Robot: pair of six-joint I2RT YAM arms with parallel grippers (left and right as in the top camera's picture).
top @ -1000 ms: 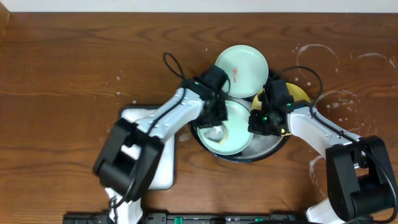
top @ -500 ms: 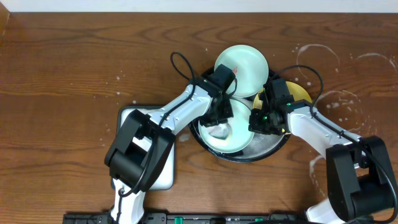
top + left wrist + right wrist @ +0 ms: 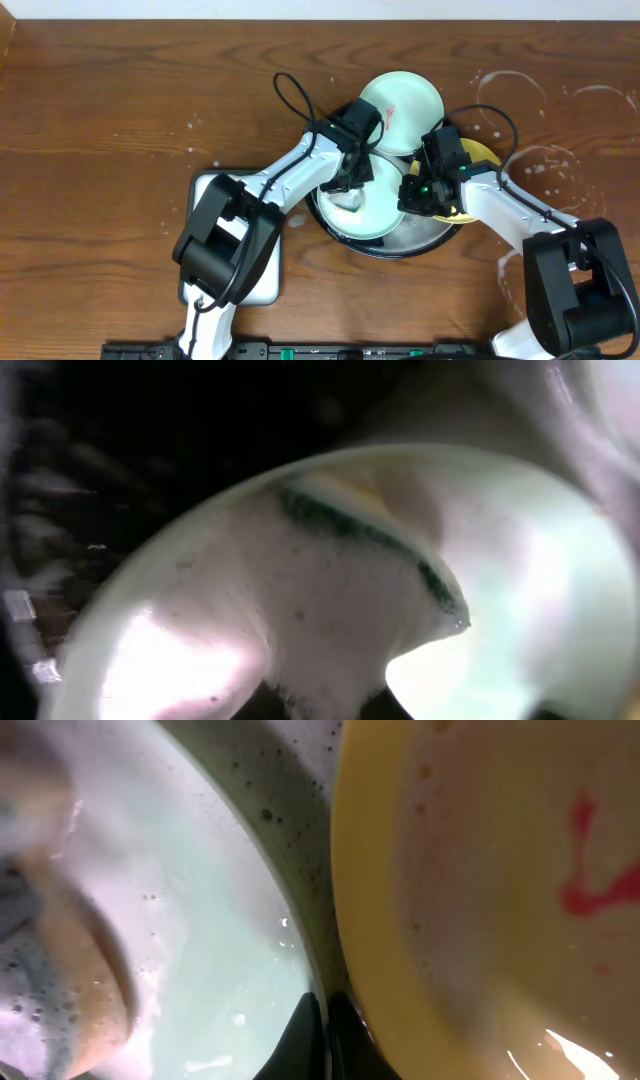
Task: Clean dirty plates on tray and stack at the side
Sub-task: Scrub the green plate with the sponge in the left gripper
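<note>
Right wrist is showing the red smear (image 3: 590,885) on the yellow plate (image 3: 470,840), unseen overhead; right jaws closed, left jaws gripping a sponge (image 3: 300,610).

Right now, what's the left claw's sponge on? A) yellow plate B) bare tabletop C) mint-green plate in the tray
C: the left claw holds the sponge against the soapy mint-green plate inside the black tray; the yellow plate lies off to the side.
</note>
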